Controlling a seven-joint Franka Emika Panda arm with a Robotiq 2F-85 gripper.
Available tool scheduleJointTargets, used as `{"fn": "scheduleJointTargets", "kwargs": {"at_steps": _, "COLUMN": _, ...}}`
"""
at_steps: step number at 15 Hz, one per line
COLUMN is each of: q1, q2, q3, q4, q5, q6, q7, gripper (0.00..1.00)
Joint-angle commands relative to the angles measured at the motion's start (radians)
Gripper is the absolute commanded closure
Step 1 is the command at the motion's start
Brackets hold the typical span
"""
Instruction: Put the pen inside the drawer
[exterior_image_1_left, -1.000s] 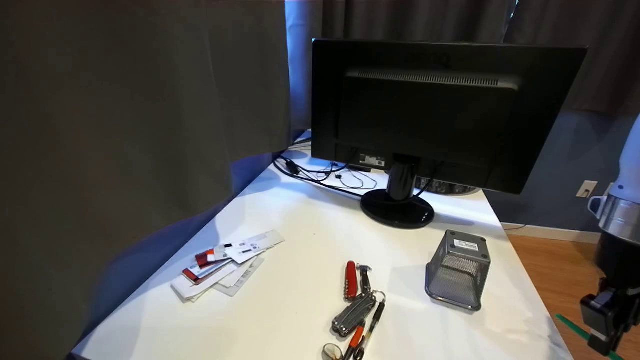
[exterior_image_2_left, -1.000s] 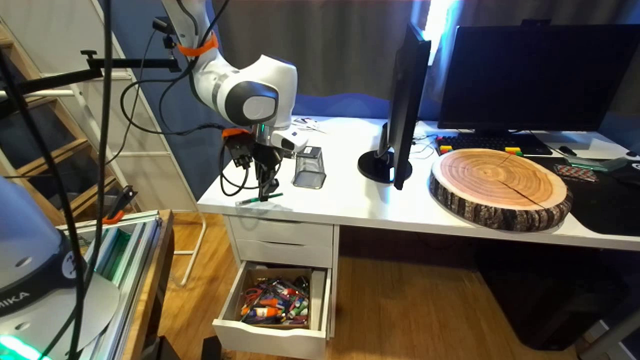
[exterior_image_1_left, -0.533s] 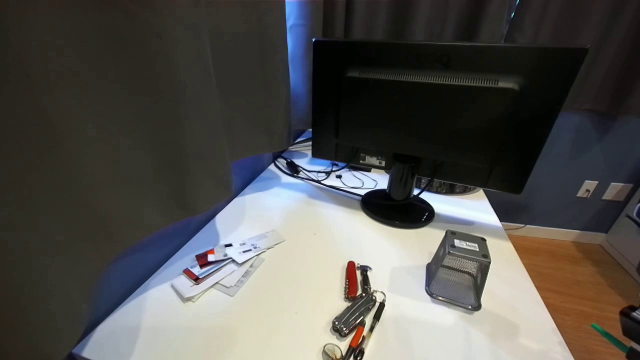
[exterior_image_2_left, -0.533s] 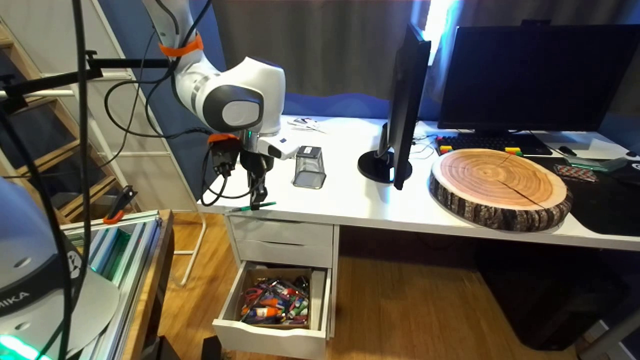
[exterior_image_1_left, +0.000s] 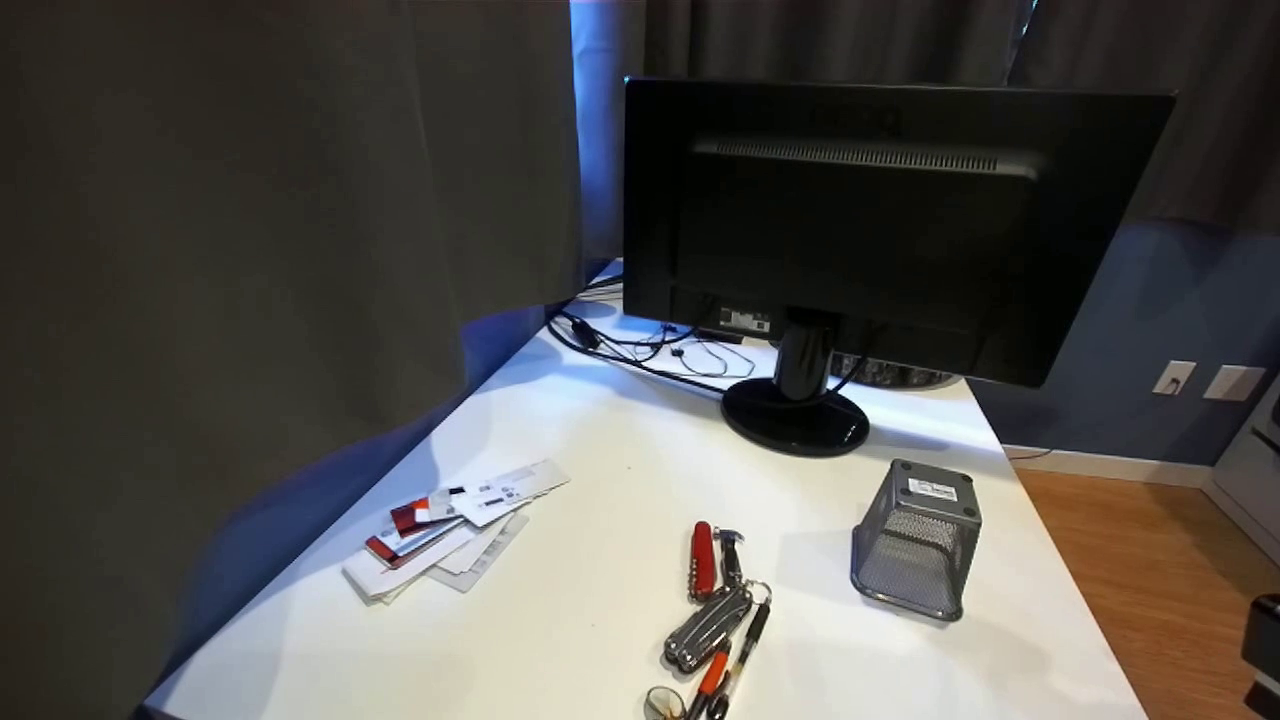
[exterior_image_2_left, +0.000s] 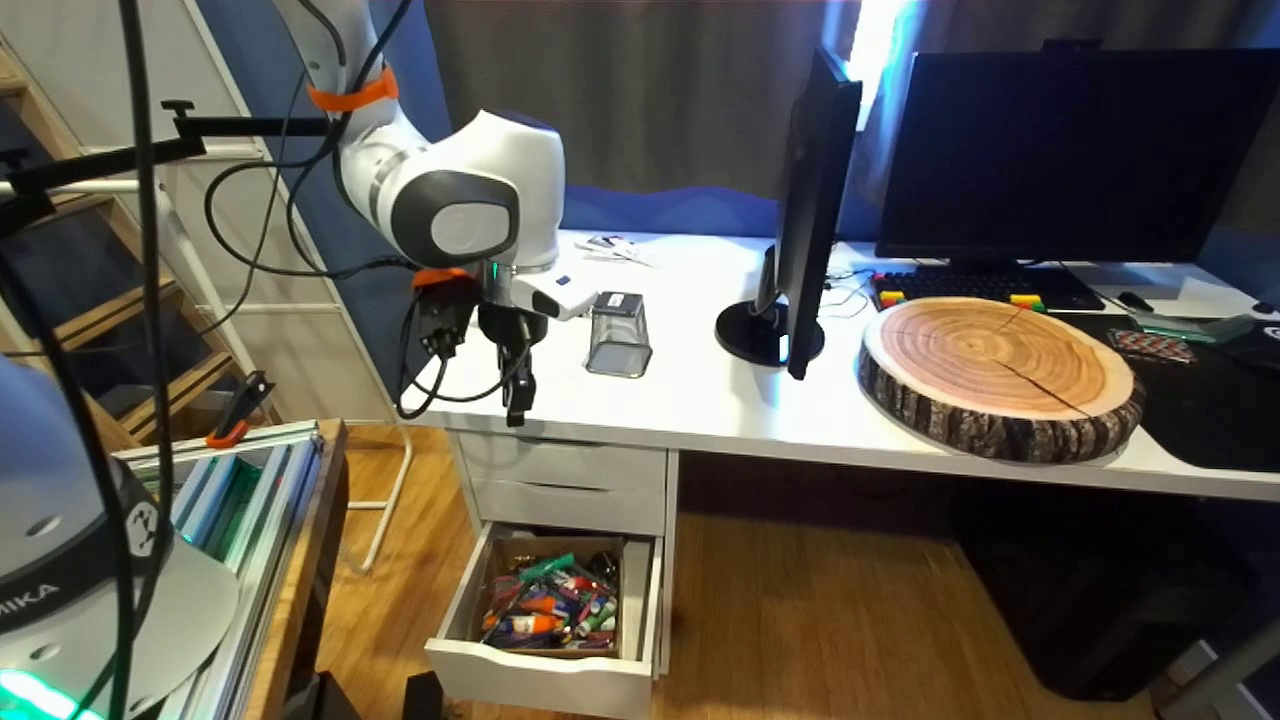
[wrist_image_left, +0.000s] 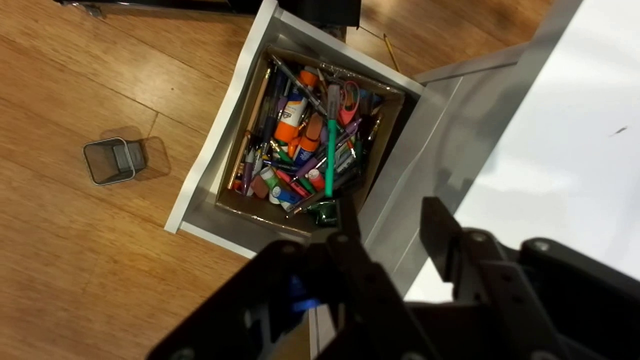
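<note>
Thin straight green pen (wrist_image_left: 330, 155) has left black two-fingered tool (wrist_image_left: 392, 215) | pen: over brown cardboard box (wrist_image_left: 260, 215) in open white drawer (exterior_image_2_left: 550, 680), below front edge of white worktop (exterior_image_2_left: 680, 400) | tool: partly open

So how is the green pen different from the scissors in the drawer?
Shape: the pen is one thin, straight stick; the scissors have looped handles.
Colour: the pen is green with a greyish end; the scissors' handles are pinkish.
Showing: the pen can be seen end to end in the wrist view; the scissors' blades can't be made out.
Same: both show within the outline of the cardboard box in the drawer.
</note>
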Motion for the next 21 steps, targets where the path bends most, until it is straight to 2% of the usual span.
{"fn": "scheduleJointTargets", "kwargs": {"at_steps": 1, "q1": -0.007, "q2": -0.057, "q3": 0.011, "q4": -0.041, "q5": 0.016, "q6": 0.01, "q7": 0.018, "gripper": 0.29}}
{"fn": "scheduleJointTargets", "kwargs": {"at_steps": 5, "q1": 0.004, "q2": -0.111, "q3": 0.008, "q4": -0.044, "q5": -0.001, "q6": -0.027, "q7": 0.037, "gripper": 0.01}}
{"fn": "scheduleJointTargets", "kwargs": {"at_steps": 9, "q1": 0.024, "q2": -0.204, "q3": 0.002, "q4": -0.027, "q5": -0.06, "q6": -0.12, "q7": 0.095, "gripper": 0.0}}
{"fn": "scheduleJointTargets", "kwargs": {"at_steps": 17, "q1": 0.013, "q2": -0.309, "q3": 0.097, "q4": 0.091, "q5": -0.069, "q6": -0.354, "q7": 0.093, "gripper": 0.0}}
{"fn": "scheduleJointTargets", "kwargs": {"at_steps": 19, "q1": 0.01, "q2": -0.318, "q3": 0.114, "q4": 0.118, "q5": -0.113, "q6": -0.403, "q7": 0.085, "gripper": 0.0}}
{"fn": "scheduleJointTargets", "kwargs": {"at_steps": 20, "q1": 0.002, "q2": -0.302, "q3": 0.11, "q4": 0.095, "q5": -0.066, "q6": -0.35, "q7": 0.067, "gripper": 0.0}}
{"fn": "scheduleJointTargets", "kwargs": {"at_steps": 21, "q1": 0.003, "q2": -0.305, "q3": 0.116, "q4": 0.107, "q5": -0.079, "q6": -0.368, "q7": 0.067, "gripper": 0.0}}
